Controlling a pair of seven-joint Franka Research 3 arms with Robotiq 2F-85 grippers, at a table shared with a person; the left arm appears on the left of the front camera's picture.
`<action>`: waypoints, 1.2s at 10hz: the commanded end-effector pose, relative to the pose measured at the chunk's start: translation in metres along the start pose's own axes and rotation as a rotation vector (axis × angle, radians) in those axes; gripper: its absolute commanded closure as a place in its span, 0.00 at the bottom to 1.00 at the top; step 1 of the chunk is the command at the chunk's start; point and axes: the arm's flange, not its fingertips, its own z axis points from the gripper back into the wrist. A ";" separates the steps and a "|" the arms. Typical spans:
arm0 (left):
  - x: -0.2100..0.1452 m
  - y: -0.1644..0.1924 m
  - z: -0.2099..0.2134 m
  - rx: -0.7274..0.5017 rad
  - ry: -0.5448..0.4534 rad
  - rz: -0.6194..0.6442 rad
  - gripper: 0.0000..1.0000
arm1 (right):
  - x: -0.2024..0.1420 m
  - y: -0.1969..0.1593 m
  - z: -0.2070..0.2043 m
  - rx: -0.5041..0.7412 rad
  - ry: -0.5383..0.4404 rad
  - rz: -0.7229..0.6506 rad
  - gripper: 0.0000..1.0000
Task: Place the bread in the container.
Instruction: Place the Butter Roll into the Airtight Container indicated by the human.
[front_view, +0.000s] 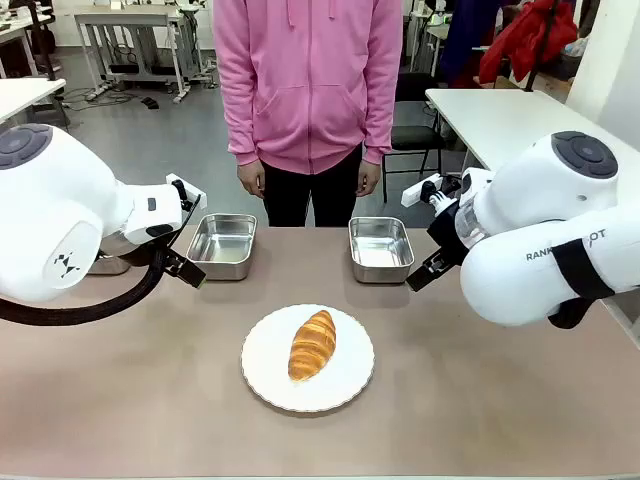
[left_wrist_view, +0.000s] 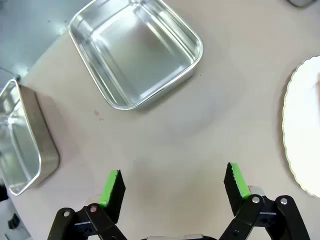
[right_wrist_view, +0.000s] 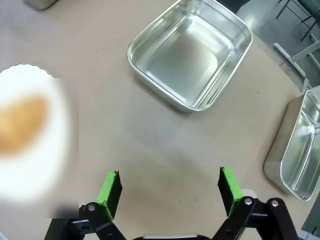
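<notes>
Bread (front_view: 313, 344) sits on the white plate (front_view: 262, 378), apart from my left gripper (left_wrist_view: 174, 176) and right gripper (right_wrist_view: 169, 175). Both spread wide, empty.

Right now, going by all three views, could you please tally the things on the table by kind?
Shiny rectangular stainless-steel pans: 4 (two in the left wrist view, two others in the right wrist view)
Round white scalloped plate: 1
Golden-brown ridged bread roll: 1
Total: 6
</notes>
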 end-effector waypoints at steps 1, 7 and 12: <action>0.000 0.000 0.000 0.000 0.000 0.000 0.00 | 0.000 0.000 0.000 0.000 0.000 0.000 0.00; 0.000 0.000 0.000 0.000 0.000 0.000 0.00 | 0.000 0.000 0.000 0.000 0.000 0.000 0.00; 0.027 0.043 0.058 -0.034 -0.048 -0.011 0.00 | 0.034 -0.062 0.060 0.014 -0.076 -0.007 0.00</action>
